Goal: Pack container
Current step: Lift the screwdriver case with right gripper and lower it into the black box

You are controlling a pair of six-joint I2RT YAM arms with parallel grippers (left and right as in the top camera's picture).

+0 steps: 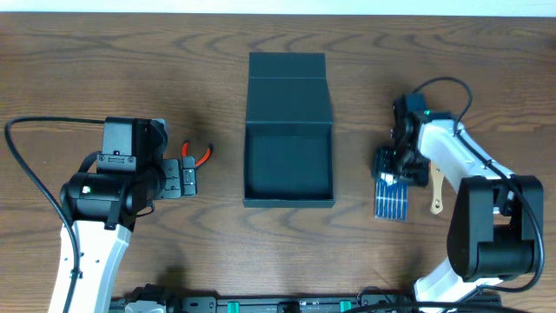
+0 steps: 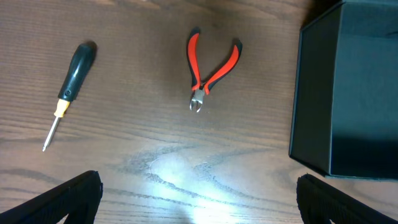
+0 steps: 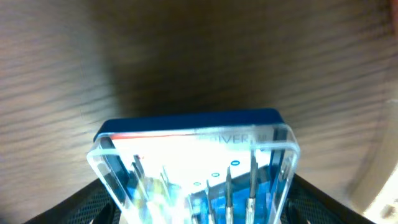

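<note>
Dark wood-grain table [image 1: 104,78]; light glare on surface.

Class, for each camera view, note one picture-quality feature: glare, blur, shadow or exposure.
Overhead: sharp and evenly lit, but the container has a nearly black interior; left wrist: white glare patch on the table, pliers crisp; right wrist: wood grain blurred, drill-bit case lid washed out by glare.
</note>
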